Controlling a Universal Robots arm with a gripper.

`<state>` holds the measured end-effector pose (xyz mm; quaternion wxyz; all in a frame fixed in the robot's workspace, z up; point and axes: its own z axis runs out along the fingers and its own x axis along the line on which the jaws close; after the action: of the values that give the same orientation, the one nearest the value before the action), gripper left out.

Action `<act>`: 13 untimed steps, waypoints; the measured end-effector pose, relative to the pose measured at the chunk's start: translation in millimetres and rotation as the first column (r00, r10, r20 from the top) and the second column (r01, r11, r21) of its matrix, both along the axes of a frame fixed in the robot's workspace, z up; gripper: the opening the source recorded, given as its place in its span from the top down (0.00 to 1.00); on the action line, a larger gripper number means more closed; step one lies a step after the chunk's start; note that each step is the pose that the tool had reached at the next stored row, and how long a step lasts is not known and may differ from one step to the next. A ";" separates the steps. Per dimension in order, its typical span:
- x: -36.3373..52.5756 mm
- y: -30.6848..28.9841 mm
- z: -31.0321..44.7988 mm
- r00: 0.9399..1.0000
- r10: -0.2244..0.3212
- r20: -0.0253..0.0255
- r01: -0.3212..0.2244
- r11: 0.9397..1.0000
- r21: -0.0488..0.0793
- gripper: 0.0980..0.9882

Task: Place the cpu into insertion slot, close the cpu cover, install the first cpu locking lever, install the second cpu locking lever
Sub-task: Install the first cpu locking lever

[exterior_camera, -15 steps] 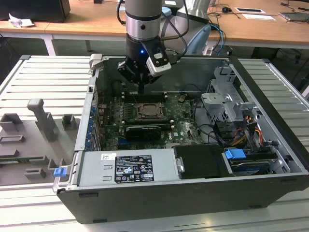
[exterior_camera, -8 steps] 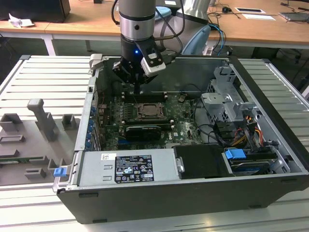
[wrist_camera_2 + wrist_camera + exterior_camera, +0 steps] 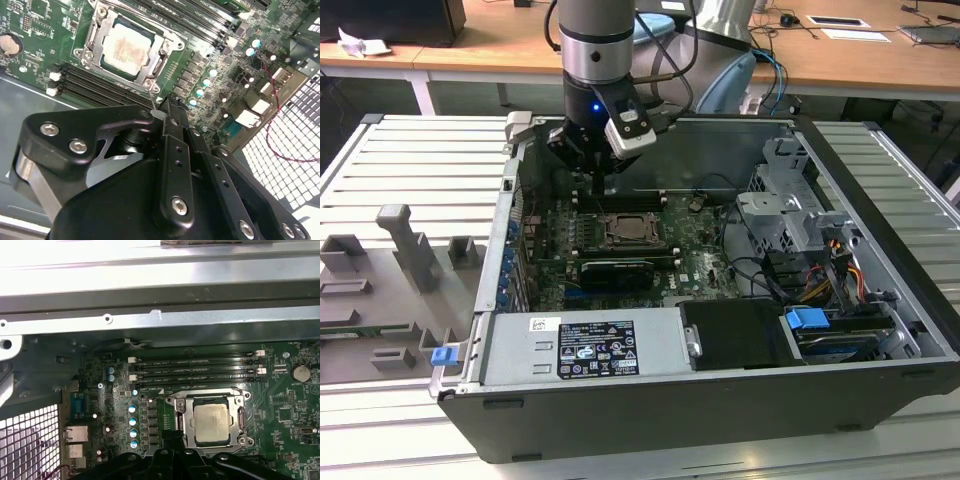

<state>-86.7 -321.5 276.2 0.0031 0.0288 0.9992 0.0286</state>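
One cpu [image 3: 212, 422] lies under one cpu cover [image 3: 210, 401] in the middle of one motherboard [image 3: 280, 440]. One coin battery [image 3: 302, 373] sits near the board's edge. Four white latches [image 3: 131, 360] cap the memory slots [image 3: 195, 362], two at each end. Four round-topped capacitors [image 3: 132, 421] form one row beside the socket, and a pair stands apart.

The small square silvery-grey metal cpu [image 3: 126, 47], smudged pale beige on top, sits framed by the shiny silver metal cpu cover [image 3: 95, 37] on the flat green motherboard [image 3: 45, 30], beside long black memory slots [image 3: 95, 87] tipped with white latches [image 3: 54, 76]. The matt black metal gripper [image 3: 169, 102] is dotted with silver screw heads [image 3: 178, 205]. A bright blue plastic tab [image 3: 807, 322] shows at the exterior view's right inside the black-walled computer case [image 3: 720, 420], which stands on a pale grey table [image 3: 400, 160] ribbed in parallel stripes.
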 end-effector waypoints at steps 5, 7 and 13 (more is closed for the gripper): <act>-4.7 0.0 -0.2 1.000 0.001 0.000 -0.001 1.000 0.000 0.99; -9.1 0.0 -0.4 1.000 0.002 0.001 -0.002 1.000 0.000 0.99; -14.8 2.0 -4.1 1.000 0.017 0.003 -0.017 1.000 0.001 0.99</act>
<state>-101.5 -319.6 272.1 0.0042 0.0203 0.9994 0.0290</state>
